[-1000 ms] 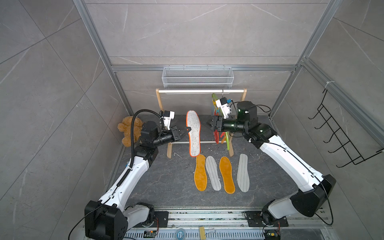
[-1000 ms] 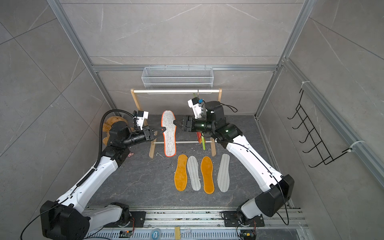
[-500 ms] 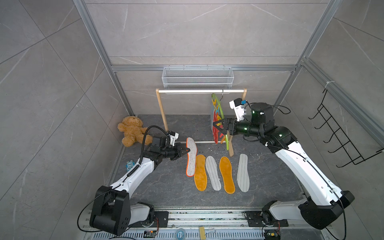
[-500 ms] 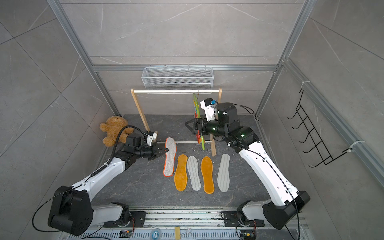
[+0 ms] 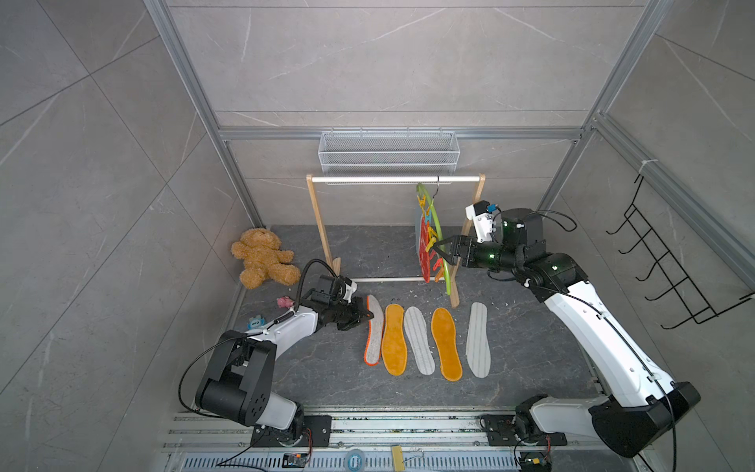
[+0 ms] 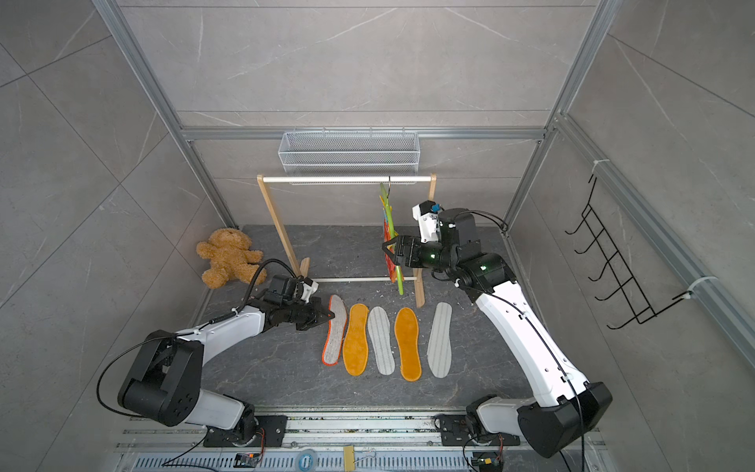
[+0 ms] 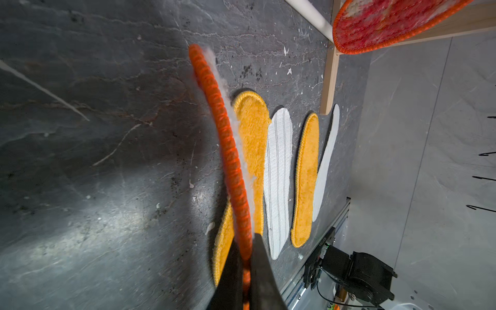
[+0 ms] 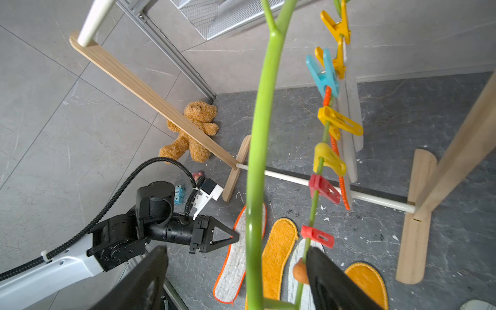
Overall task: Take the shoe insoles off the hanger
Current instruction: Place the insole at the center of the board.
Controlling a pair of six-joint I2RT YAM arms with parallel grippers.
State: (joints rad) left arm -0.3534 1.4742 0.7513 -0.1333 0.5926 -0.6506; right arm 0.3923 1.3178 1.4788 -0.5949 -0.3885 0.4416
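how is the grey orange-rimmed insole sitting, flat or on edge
On edge, tilted: the left gripper is shut on the grey orange-rimmed insole, which the left wrist view shows rim-on, unlike the flat orange insole beside it.

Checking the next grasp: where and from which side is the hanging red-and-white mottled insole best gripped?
Probably at the free lower end of the red-and-white mottled insole, from the robot's side: it hangs vertically off the lime-green plastic hanger, its thin orange rim facing the open right gripper.
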